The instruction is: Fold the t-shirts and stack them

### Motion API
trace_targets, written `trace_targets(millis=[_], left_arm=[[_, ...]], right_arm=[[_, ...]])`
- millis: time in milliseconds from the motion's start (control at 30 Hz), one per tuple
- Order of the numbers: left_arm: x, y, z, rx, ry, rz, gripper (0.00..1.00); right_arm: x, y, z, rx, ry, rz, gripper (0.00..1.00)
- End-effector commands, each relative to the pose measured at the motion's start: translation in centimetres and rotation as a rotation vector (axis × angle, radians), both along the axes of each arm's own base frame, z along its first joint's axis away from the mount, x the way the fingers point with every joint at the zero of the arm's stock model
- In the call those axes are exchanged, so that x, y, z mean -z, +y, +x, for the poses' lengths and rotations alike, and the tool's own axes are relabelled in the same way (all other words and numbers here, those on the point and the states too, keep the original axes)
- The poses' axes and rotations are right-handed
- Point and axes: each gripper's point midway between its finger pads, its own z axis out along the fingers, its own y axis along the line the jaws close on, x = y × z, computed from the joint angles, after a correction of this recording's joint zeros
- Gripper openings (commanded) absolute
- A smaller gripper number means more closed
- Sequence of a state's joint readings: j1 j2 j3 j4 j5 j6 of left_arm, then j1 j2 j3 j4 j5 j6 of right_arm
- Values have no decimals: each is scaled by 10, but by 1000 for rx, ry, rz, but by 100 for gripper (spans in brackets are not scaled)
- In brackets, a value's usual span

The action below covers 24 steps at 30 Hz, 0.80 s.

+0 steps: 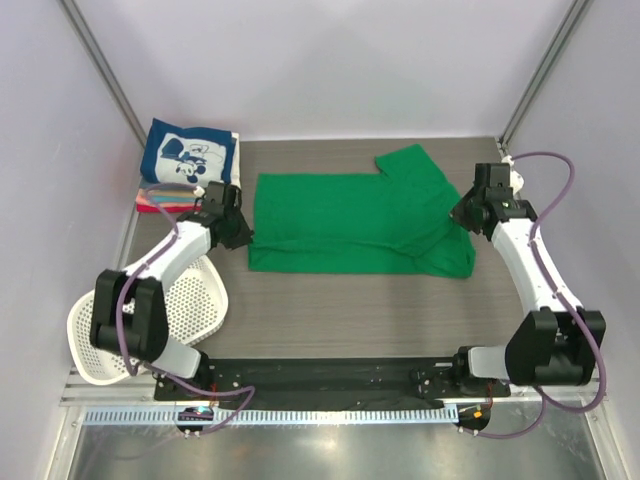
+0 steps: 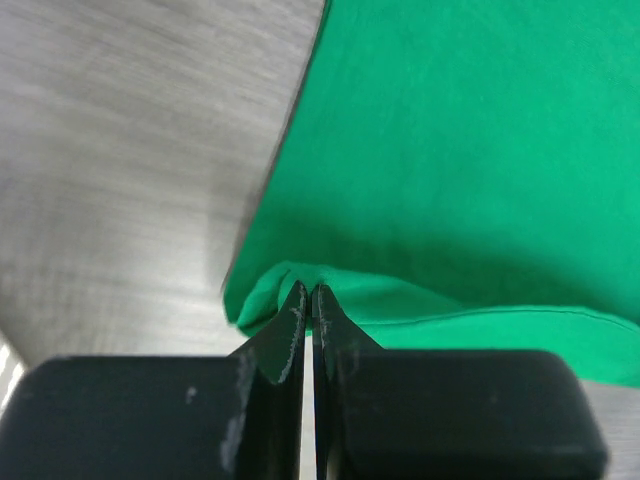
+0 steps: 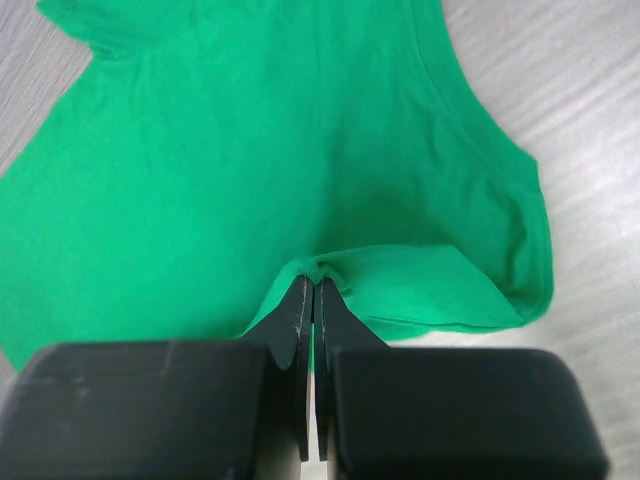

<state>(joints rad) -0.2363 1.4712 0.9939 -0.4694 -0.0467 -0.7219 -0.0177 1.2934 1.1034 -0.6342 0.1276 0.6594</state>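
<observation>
The left jaws are pressed together on a small raised pinch of the green tee (image 2: 450,150), at its left edge. The cloth bunches up just in front of the tips. The right jaws are clamped the same way on a little fold at the tee's right edge (image 3: 250,150), with a hemmed, curved edge of cloth lying just to one side.

From above, the green tee (image 1: 350,220) lies flat across the middle of the surface (image 1: 350,310), stretched between the left arm (image 1: 175,255) and the right arm (image 1: 530,265). One sleeve (image 1: 410,163) points toward the far side.

At the far left corner, close beside the green tee, a navy tee (image 1: 190,152) with white print lies folded on a low pile (image 1: 165,203) of coloured cloth. A white basket (image 1: 195,300) lies at the near left, partly under the left arm.
</observation>
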Motion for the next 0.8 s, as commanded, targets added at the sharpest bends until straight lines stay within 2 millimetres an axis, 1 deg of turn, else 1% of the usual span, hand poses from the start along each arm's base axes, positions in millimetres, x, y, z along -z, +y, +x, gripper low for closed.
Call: trace_targets(millis=[0, 33, 67, 133, 167, 200, 233, 267, 300, 333, 367, 400, 433, 467, 500, 533, 567, 600, 633, 667, 700, 733, 767], left_arm=[[-12, -4, 31, 28, -59, -26, 0], [-6, -4, 38, 25, -45, -23, 0], [-5, -4, 42, 21, -42, -21, 0], [1, -4, 52, 18, -30, -18, 0], [4, -3, 55, 16, -23, -15, 0], [5, -3, 59, 18, -21, -14, 0], [0, -2, 68, 11, -35, -16, 0], [7, -2, 73, 9, -17, -14, 0], [9, -1, 77, 7, -9, -11, 1], [10, -3, 80, 15, 7, -32, 7], [4, -5, 93, 20, -1, -42, 15], [5, -6, 89, 29, 33, -42, 24], [-3, -9, 92, 43, 28, -55, 43], [-6, -10, 92, 49, 25, -57, 51], [-19, -10, 90, 53, -8, -63, 58], [-23, -9, 86, 54, -17, -55, 67], [-29, -6, 76, 54, -31, -48, 70], [-30, -3, 70, 45, -32, -46, 70], [-31, -3, 64, 42, -36, -48, 71], [-30, -4, 58, 43, -43, -59, 71], [-25, -4, 42, 42, -35, -66, 71], [-22, -9, 33, 44, -30, -80, 70], [-19, -12, 28, 48, -39, -89, 70]], right_arm=[[-22, -9, 34, 18, -93, -44, 1], [-16, -10, 41, 20, -79, -49, 1], [-14, -11, 45, 21, -76, -52, 1], [-14, -12, 56, 20, -83, -57, 1], [-3, -12, 63, 14, -59, -63, 1], [2, -13, 68, 14, -49, -67, 1], [-2, -15, 77, 17, -57, -69, 1], [13, -17, 85, 20, -19, -74, 1], [17, -19, 92, 23, -11, -78, 8], [8, -23, 105, 24, -34, -80, 19], [14, -18, 114, -11, -23, -55, 31], [30, -20, 120, -35, 23, -65, 57], [23, -24, 127, -26, 18, -73, 66], [26, -29, 125, -13, 35, -76, 72], [20, -32, 121, 3, 24, -78, 79], [31, -34, 109, 11, 52, -78, 83], [31, -35, 105, 14, 41, -74, 84], [36, -33, 87, 22, 51, -55, 85], [39, -31, 77, 27, 55, -38, 85], [38, -31, 69, 36, 35, -21, 85], [61, -24, 46, 31, 83, 13, 84], [48, -22, 36, 43, 30, 32, 84], [50, -21, 28, 49, 18, 42, 82]])
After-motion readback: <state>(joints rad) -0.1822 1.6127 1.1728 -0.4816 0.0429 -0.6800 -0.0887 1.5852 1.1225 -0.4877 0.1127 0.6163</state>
